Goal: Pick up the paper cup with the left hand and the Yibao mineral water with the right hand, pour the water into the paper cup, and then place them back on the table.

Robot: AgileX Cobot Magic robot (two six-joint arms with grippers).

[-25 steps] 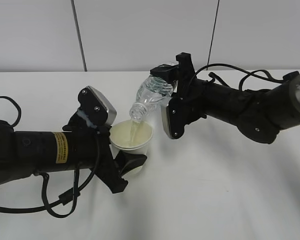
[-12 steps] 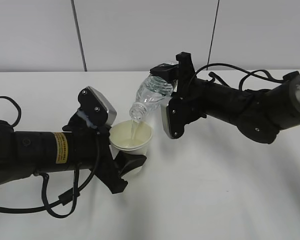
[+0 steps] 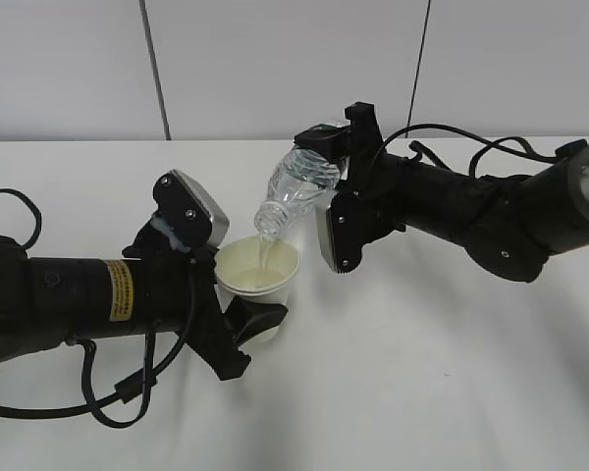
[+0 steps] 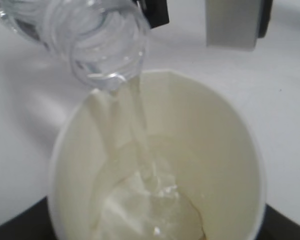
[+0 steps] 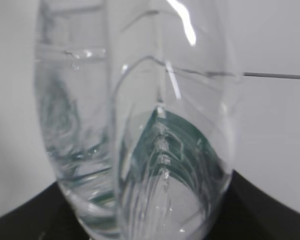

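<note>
The white paper cup (image 3: 259, 277) is held in my left gripper (image 3: 243, 329), which is part open around it, near the table's middle. My right gripper (image 3: 339, 186) is shut on the clear Yibao bottle (image 3: 296, 190), tilted mouth-down over the cup. A thin stream of water runs from the bottle mouth into the cup. In the left wrist view the bottle mouth (image 4: 106, 55) hangs over the cup's rim (image 4: 250, 145) and water pools inside. In the right wrist view the bottle (image 5: 140, 130) fills the frame with its green label showing through.
The white table (image 3: 452, 373) stretches around both arms. Black cables (image 3: 98, 402) trail from the left arm at the front left and from the right arm (image 3: 471, 147) at the back right. A grey wall stands behind.
Both arms hold still. The water keeps streaming from the bottle into the cup; nothing else has visibly moved.
</note>
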